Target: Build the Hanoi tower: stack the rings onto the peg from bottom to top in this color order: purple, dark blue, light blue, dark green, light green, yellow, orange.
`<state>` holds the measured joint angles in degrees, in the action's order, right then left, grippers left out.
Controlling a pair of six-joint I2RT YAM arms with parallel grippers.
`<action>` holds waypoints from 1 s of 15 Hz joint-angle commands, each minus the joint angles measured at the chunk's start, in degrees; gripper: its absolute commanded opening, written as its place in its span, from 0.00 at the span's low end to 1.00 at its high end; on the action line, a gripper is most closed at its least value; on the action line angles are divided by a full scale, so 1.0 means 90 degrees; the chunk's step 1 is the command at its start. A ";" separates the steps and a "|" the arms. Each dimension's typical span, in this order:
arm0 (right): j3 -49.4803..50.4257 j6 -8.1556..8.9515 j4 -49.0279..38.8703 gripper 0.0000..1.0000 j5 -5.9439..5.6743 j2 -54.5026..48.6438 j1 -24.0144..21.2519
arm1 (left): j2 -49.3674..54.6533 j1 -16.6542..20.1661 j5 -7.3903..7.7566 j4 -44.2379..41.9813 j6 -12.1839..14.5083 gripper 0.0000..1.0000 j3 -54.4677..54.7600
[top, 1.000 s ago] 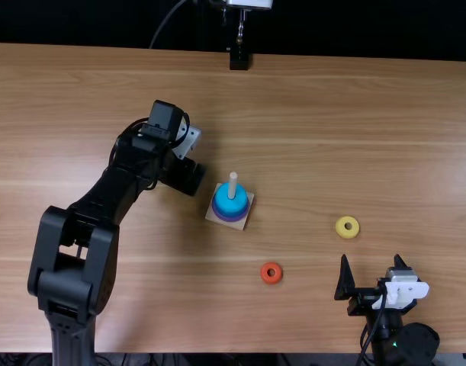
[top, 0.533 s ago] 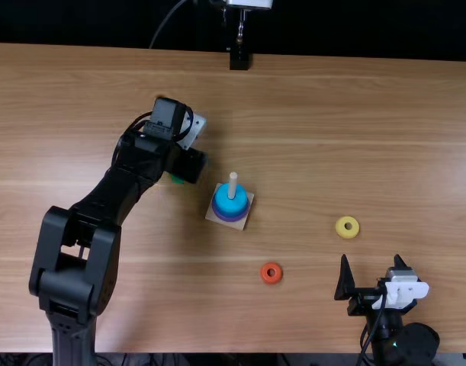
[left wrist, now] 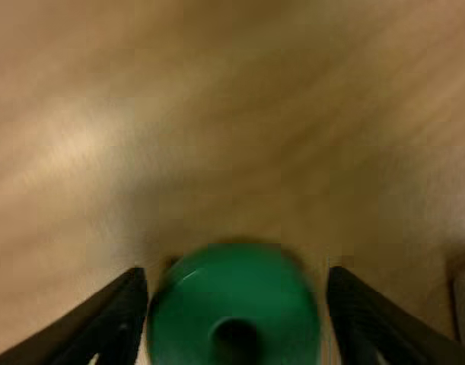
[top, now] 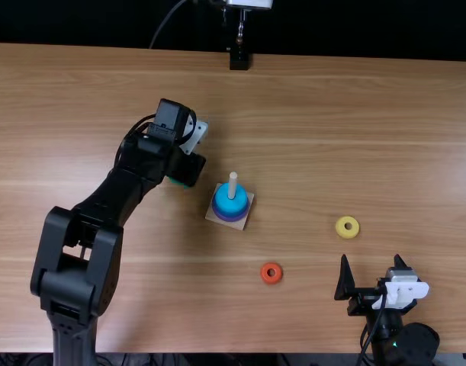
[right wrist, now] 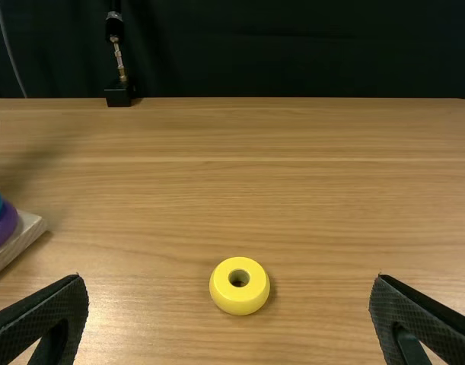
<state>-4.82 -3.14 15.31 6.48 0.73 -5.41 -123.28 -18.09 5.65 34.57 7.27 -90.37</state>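
In the top view my left gripper (top: pixel 188 169) is beside the wooden base (top: pixel 214 216), above a green edge of a ring. The left wrist view has the dark green ring (left wrist: pixel 270 304) between the fingers of my left gripper (left wrist: pixel 236 304), its hole facing the camera. Around the upright peg (top: pixel 233 183) is a light blue ring (top: pixel 231 203), with a purple ring (top: pixel 226 218) at the bottom. Near the front right, my right gripper (top: pixel 371 263) stands open; in its wrist view, my right gripper (right wrist: pixel 228 304) has the yellow ring (right wrist: pixel 251 302) lying beyond its fingers.
An orange ring (top: pixel 271 273) lies on the table in front of the base and to its right. Farther right is the yellow ring (top: pixel 347 227). A black stand (top: pixel 239 59) is at the table's far edge.
My left gripper has shifted a little right and away from the near edge, and a green edge has come into sight below it. The right arm and the tower have stayed still.
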 commanded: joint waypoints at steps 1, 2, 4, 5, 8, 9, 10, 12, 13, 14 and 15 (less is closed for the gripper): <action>0.0428 -0.0050 0.0368 1.00 0.0077 -0.0081 -0.0073 | -0.0013 -0.0070 -0.0018 0.0144 0.0036 1.00 0.0012; 0.0438 -0.0062 0.0368 1.00 0.0077 -0.0081 -0.0073 | -0.0013 -0.0070 -0.0018 0.0167 0.0036 1.00 0.0012; 0.0428 -0.0062 0.0368 1.00 0.0077 -0.0081 -0.0073 | -0.0003 -0.0061 -0.0018 0.0167 0.0036 1.00 0.0021; 0.0428 -0.0062 0.0368 1.00 0.0077 -0.0081 -0.0073 | 0.0007 -0.0061 -0.0018 0.0191 0.0036 1.00 0.0031; 0.0428 -0.0062 0.0368 1.00 0.0077 -0.0081 -0.0073 | 0.0017 -0.0070 -0.0018 0.0191 0.0036 1.00 0.0051; 0.0428 -0.0050 0.0368 1.00 0.0077 -0.0081 -0.0073 | 0.0017 -0.0070 -0.0018 0.0202 0.0036 1.00 0.0051; 0.0438 -0.0062 0.0368 1.00 0.0077 -0.0081 -0.0073 | 0.0017 -0.0070 -0.0007 0.0214 0.0036 1.00 0.0051; 0.0438 -0.0062 0.0368 1.00 0.0077 -0.0081 -0.0073 | 0.0017 -0.0070 -0.0007 0.0214 0.0036 1.00 0.0060; 0.0438 -0.0062 0.0368 1.00 0.0077 -0.0081 -0.0073 | 0.0017 -0.0080 0.0005 0.0202 0.0060 1.00 0.0119; 0.0428 -0.0062 0.0368 1.00 0.0077 -0.0081 -0.0073 | 0.0017 -0.0080 -0.0007 0.0191 0.0060 1.00 0.0187; 0.0438 -0.0050 0.0368 1.00 0.0077 -0.0081 -0.0073 | 0.0017 -0.0080 0.0005 0.0191 0.0060 0.97 0.0197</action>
<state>-4.82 -3.18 15.33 6.48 0.73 -5.43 -123.26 -18.06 5.50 36.25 7.29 -89.58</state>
